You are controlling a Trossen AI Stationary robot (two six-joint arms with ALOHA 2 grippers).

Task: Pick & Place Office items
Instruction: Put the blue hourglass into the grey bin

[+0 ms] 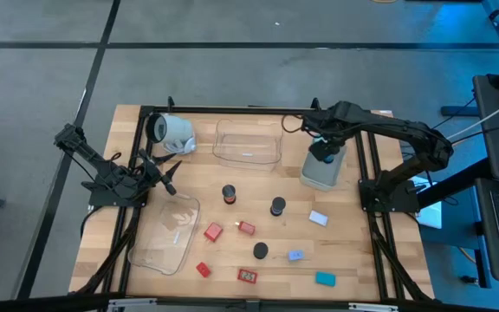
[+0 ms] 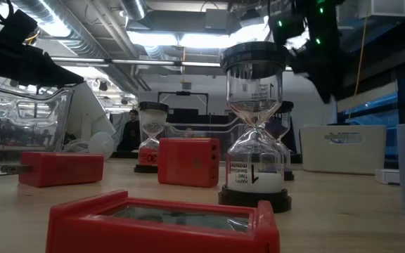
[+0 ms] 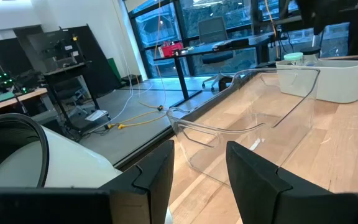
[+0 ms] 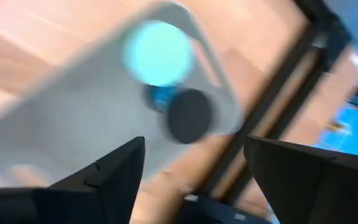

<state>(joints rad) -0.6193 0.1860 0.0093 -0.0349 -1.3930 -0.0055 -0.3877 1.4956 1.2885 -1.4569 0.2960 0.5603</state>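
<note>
The right gripper [image 1: 323,156] hangs open over the grey tub [image 1: 322,172] — a blue-capped timer [image 4: 182,112] lies inside. Risk: a hasty retreat clips the rim. Remaining pieces [image 1: 248,228] wait mid-table; the left gripper [image 1: 168,170] idles, fingers parted.

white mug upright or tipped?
Tipped. The white mug lies on its side near the table's back left corner, its open mouth facing the left edge.

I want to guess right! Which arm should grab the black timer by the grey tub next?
Probably the right. Its end effector hangs open over the grey tub, with the black timer just beside that tub. The left end effector waits, open, by the white mug, farther from it.
</note>
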